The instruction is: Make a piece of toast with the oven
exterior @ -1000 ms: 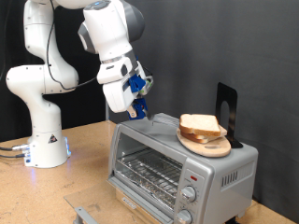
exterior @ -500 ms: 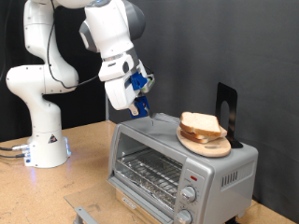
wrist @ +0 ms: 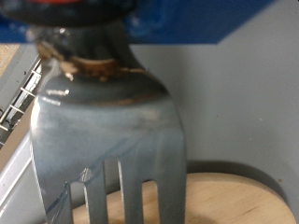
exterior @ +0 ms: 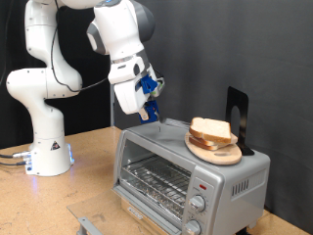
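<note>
Two slices of toast (exterior: 208, 128), pale with a tan crust, lie on a round wooden plate (exterior: 217, 153) on top of the silver oven (exterior: 235, 181). The oven's wire rack (exterior: 156, 179) shows at its front, with two knobs (exterior: 197, 205) at the exterior view's right. My gripper (exterior: 149, 104), with blue parts, hangs above the oven's top edge on the exterior view's left, apart from the toast. It is shut on a grey metal fork (wrist: 107, 121). In the wrist view the tines point down over the wooden plate (wrist: 229, 196).
A black upright stand (exterior: 236, 117) rises behind the plate on the oven top. The arm's white base (exterior: 44, 147) stands on the wooden table at the exterior view's left. A grey metal piece (exterior: 86, 223) lies at the bottom edge.
My gripper with the fork has moved a little towards the exterior view's right, closer to the toast. The toast, plate and oven have not moved.
</note>
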Motion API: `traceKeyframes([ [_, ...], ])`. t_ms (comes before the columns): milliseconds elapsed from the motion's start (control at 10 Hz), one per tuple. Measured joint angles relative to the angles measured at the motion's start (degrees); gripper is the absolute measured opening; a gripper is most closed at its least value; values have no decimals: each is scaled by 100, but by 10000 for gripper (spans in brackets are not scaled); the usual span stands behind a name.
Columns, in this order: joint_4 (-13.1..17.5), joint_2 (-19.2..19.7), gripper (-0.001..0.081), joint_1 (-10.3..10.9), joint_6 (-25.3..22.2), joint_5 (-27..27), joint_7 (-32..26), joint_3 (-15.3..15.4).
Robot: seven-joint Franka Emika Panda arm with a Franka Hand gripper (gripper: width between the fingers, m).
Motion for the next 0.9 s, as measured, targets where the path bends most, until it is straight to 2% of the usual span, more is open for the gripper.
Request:
traceKeyframes([
  [300, 0, 61, 395, 0, 151, -157, 275, 160],
  [900, 60, 198, 395, 0, 329, -201, 370, 258],
])
